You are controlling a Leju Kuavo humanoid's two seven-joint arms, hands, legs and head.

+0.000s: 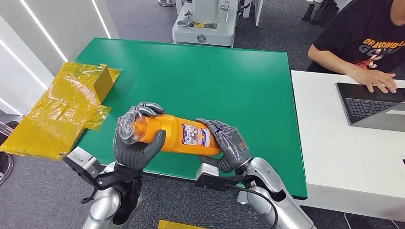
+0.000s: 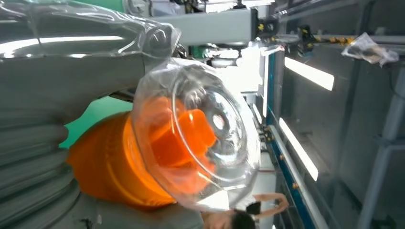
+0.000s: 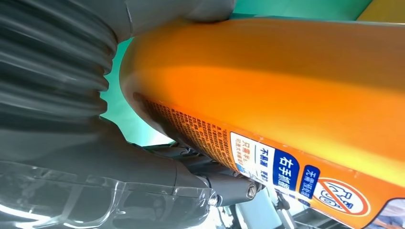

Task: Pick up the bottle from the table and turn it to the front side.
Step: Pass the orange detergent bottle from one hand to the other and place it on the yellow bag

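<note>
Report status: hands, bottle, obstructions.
Left hand grips the cap end, right hand the base. Orange bottle held sideways above the green table, label up. Nothing in the way.

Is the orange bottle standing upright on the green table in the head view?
No: the orange bottle lies on its side, gripped at the cap end by the left hand and at the base by the right hand.

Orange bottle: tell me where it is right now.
In the head view the orange bottle lies sideways over the green table's near edge, held between the left hand at its clear cap and the right hand at its base.
</note>
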